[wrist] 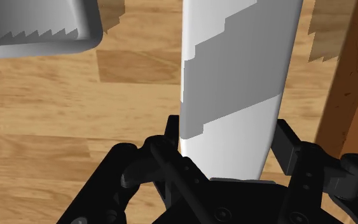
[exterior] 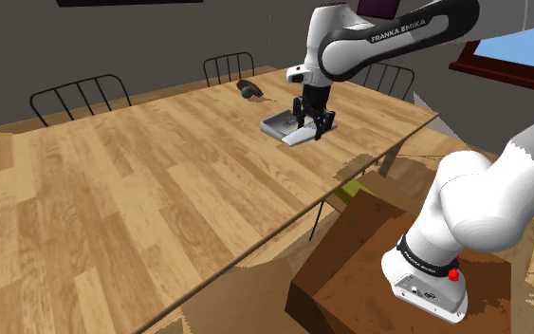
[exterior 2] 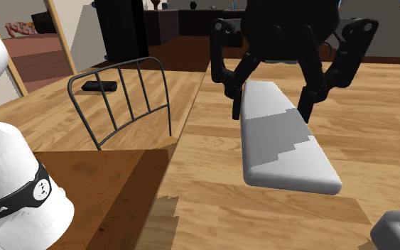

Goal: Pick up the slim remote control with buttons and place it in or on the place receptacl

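A slim remote, drawn in plain white and grey bands with no buttons showing, is clasped at one end between my gripper's black fingers. It sticks out from the gripper low over the wooden table; I cannot tell whether it touches the wood. In the shoulder view the gripper and remote are near the table's far right corner. A shallow grey tray lies right beside the remote, and a tray corner sits close to the remote's far half.
A small black object lies on the table beyond the tray. Metal-backed chairs stand along the far side, and another chair back stands at the table edge. The table edge and brown stand lie just beside the gripper.
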Controlling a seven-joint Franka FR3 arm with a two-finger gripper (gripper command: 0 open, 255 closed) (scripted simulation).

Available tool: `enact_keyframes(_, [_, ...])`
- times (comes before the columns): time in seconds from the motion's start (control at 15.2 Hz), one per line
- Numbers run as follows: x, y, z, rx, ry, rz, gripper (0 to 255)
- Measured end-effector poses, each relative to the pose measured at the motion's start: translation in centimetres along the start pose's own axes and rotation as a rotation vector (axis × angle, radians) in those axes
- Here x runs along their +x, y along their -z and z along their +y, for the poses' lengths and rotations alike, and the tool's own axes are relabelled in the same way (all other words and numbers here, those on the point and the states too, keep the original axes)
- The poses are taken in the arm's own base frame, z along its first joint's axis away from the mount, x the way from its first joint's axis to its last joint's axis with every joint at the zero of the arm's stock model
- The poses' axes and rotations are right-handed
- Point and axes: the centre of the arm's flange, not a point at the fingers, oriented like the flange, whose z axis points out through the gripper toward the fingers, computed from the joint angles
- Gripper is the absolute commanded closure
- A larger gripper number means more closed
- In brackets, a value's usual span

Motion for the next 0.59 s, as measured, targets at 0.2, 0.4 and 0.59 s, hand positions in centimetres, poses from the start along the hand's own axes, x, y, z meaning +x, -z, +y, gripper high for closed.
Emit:
enact_keyframes(0.2, [-2.2,0.2,3.2,0.001,-0.001,0.000,255])
enact_keyframes(0.4, [-4.3,0.2,6.4,0.001,-0.001,0.000,255])
enact_keyframes(0.59, [-6.2,0.3,10.1,0.001,-0.001,0.000,255])
